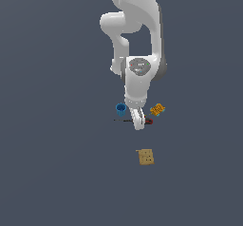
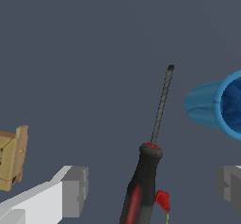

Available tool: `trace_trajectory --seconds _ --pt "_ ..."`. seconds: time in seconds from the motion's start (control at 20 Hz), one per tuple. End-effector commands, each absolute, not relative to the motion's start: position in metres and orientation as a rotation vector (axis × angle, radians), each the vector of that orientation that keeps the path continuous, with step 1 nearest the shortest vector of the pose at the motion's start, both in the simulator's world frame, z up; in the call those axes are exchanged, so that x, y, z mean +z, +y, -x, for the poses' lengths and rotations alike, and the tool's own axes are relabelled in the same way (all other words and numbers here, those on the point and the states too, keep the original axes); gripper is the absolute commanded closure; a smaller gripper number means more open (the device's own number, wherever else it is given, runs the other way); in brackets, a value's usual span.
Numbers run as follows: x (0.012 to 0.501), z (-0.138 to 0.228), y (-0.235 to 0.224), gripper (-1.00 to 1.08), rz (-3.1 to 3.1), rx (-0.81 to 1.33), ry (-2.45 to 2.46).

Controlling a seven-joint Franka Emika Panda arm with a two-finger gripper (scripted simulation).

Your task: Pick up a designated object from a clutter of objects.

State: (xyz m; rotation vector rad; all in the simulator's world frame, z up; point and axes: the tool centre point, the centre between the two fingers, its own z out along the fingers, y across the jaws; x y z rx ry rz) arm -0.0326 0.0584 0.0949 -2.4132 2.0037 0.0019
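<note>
grey floor (image 1: 57, 173), screwdriver (image 1: 124, 120), blue cup (image 1: 121, 108), orange piece (image 1: 157, 109), tan box (image 1: 145, 156)

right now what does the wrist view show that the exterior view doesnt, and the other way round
Only the wrist view shows the two grey fingers standing apart on either side of the screwdriver handle, and a small red marker beside that handle.

Only the exterior view shows the white arm reaching down over the clutter, and the orange patterned piece.

Both show the screwdriver, the blue cup lying beside its shaft, and the tan box; in the exterior view the arm hides only the middle of the screwdriver.
</note>
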Motion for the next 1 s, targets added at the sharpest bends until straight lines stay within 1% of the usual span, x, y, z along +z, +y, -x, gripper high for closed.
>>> trace_trajectory --seconds 0.0,0.45,0.95 --pt "0.087 0.037 0.060 -0.92 2.359 0.001 2.069" --pt "0.070 0.048 0.064 -0.92 2.229 0.000 2.213" --pt "0.065 0.051 0.065 -0.92 2.201 0.000 2.242"
